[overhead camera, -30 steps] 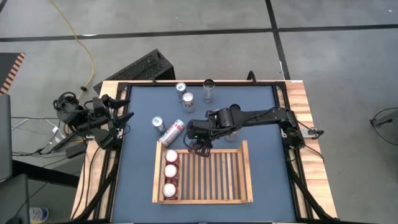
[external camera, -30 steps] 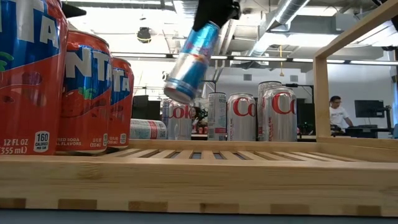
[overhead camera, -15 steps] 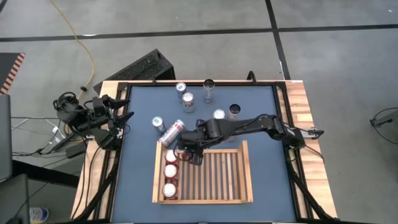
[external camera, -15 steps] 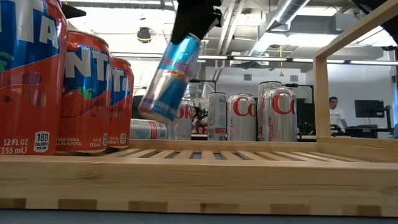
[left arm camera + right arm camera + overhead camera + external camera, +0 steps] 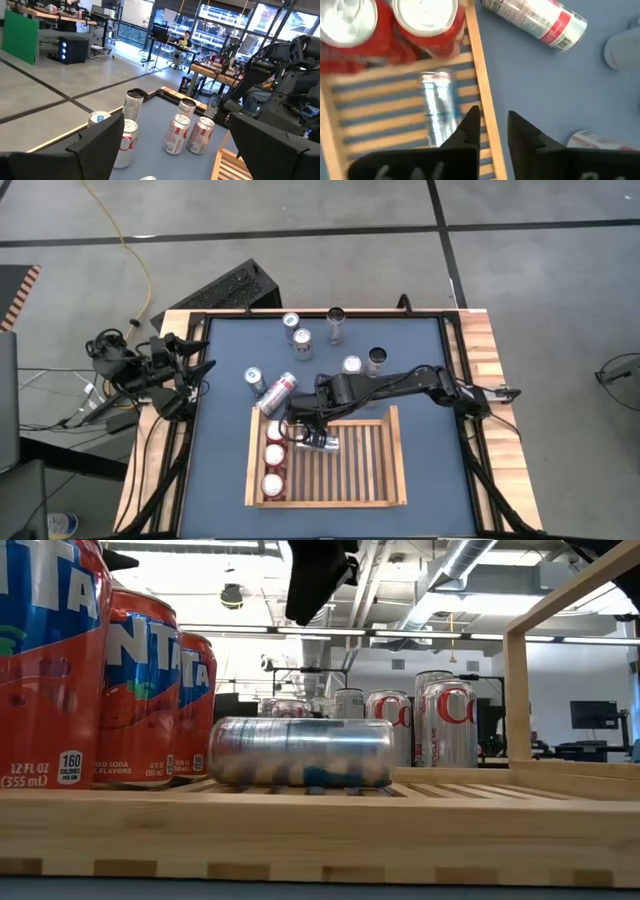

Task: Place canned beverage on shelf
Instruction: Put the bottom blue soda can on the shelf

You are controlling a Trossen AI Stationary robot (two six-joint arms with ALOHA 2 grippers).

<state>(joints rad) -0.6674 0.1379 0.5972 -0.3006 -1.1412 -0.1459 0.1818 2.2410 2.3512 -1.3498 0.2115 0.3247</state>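
Shelf (image 5: 392, 480): light-wood slatted tray, lying flat on the blue table (image 5: 220, 440).

Slim can (image 5: 318, 442): silver and blue, on its side on the shelf slats near the far rim, just beside the red cans; blurred in both the low and right wrist views. No finger touches it.

Red cans (image 5: 272, 458): three, upright in a row along one short side of the shelf.

Right gripper (image 5: 492, 131): above the shelf's far rim, over the slim can; fingers narrow with a small gap, holding nothing.

Left gripper (image 5: 200, 370): off the shelf at the table's edge, well apart from it; fingers wide, empty.

Lying can (image 5: 277, 392): silver with red band, on its side on the table just beyond the shelf's far corner.

Other cans (image 5: 182, 132): several upright silver ones on the table beyond the shelf, toward the table's far edge.
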